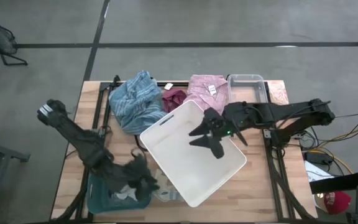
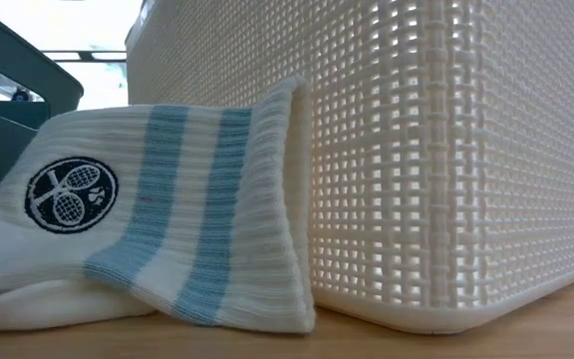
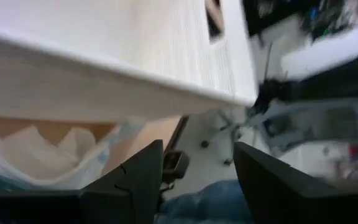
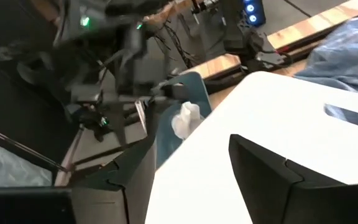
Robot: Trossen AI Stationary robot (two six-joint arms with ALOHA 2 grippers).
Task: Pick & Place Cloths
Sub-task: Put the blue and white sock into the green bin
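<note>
A large blue striped cloth (image 1: 137, 101), a small maroon one (image 1: 174, 98) and a pink one (image 1: 205, 91) with a white tag lie in a row at the table's far side. A cream-white cloth (image 1: 124, 194) lies in a teal bin (image 1: 98, 200) at the near left corner. A white sock with light-blue stripes (image 2: 157, 229) leans against the white basket's wall (image 2: 446, 150). My left gripper (image 1: 146, 177) (image 3: 197, 149) is open, raised between the teal bin and the basket. My right gripper (image 1: 211, 140) (image 4: 191, 146) is open above the white basket (image 1: 191, 168).
The white basket stands slantwise in the table's middle. A clear plastic tub (image 1: 248, 84) stands at the far right corner beside the pink cloth. Black frame rails (image 1: 98, 106) run along the table's left and right sides. Bare wood (image 1: 263, 180) shows right of the basket.
</note>
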